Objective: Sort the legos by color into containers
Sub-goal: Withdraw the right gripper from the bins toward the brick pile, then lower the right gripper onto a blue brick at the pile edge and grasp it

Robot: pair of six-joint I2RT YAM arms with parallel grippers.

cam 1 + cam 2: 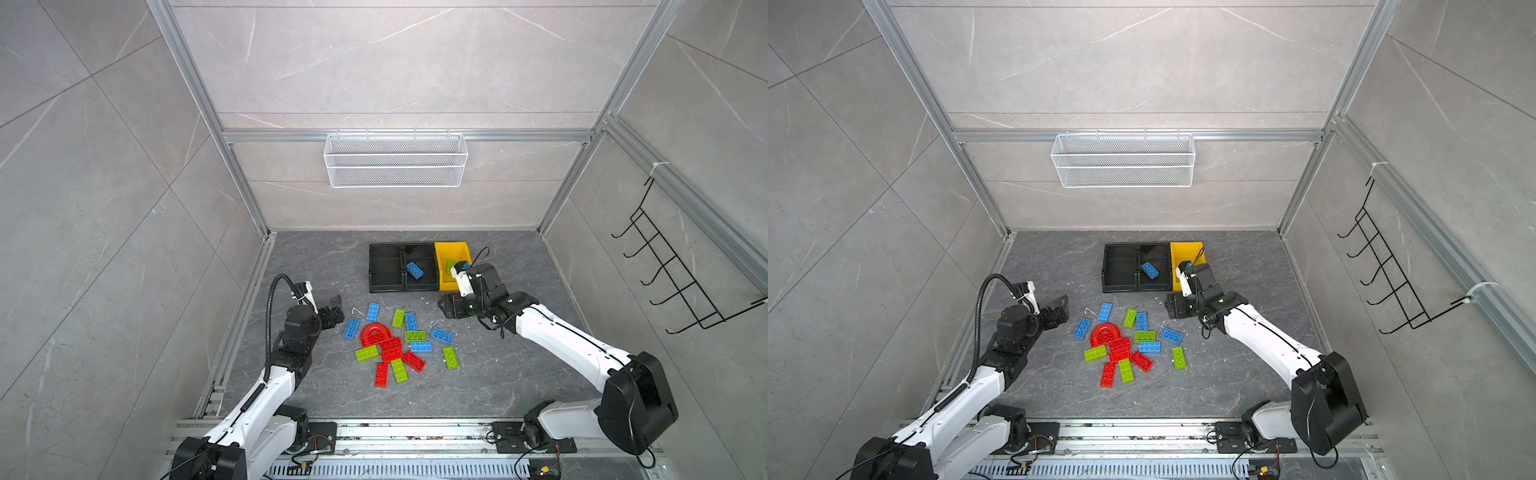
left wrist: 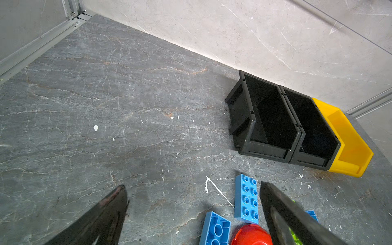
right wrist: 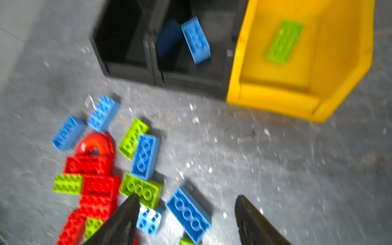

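Pincers both gape with nothing held; you've got the left pincer (image 1: pixel 337 306) beside the scattered red, blue and lime plastic bricks (image 1: pixel 390 345), right pincer (image 1: pixel 448 308) between them and the yellow sloped plastic bin (image 1: pixel 444 259).

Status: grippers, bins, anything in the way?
Left gripper open, empty. Right gripper open, empty, near yellow bin. One blue brick in middle black bin, green brick in yellow. Nothing blocking pile.

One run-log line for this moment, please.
left gripper: open, empty | right gripper: open, empty | middle black bin: blue brick inside | yellow bin: green brick inside | red bricks: on table, unsorted
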